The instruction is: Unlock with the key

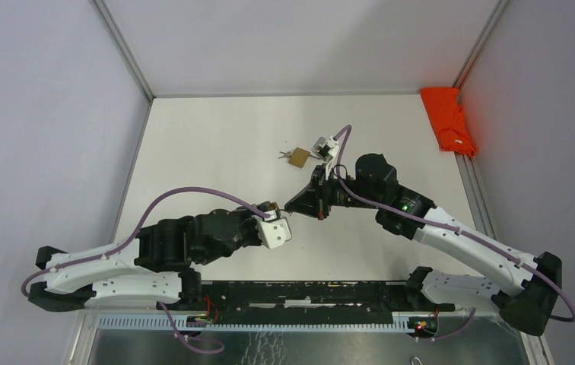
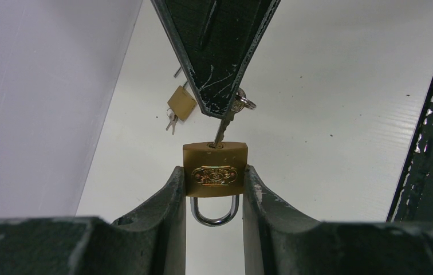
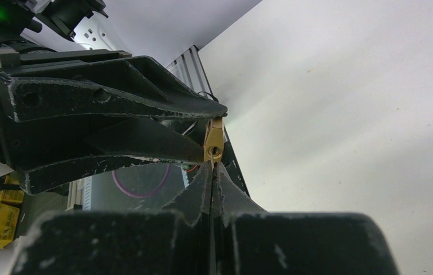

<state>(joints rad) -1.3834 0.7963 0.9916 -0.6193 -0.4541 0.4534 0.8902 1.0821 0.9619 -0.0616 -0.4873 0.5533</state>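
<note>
My left gripper [image 2: 215, 183] is shut on a brass padlock [image 2: 215, 169], held above the table with its steel shackle [image 2: 215, 213] closed and pointing back toward the wrist. My right gripper [image 3: 212, 165] is shut on a silver key [image 2: 224, 126]. The key's tip sits in the keyhole on the padlock's end face. In the right wrist view the padlock [image 3: 213, 141] shows edge-on just beyond my shut fingertips. In the top view the two grippers meet at mid-table, left [image 1: 278, 214] and right [image 1: 293, 207].
A second brass padlock [image 1: 297, 157] with keys lies farther back on the table; it also shows in the left wrist view [image 2: 181, 103]. A red cloth [image 1: 449, 120] lies at the back right corner. Walls enclose the table on three sides.
</note>
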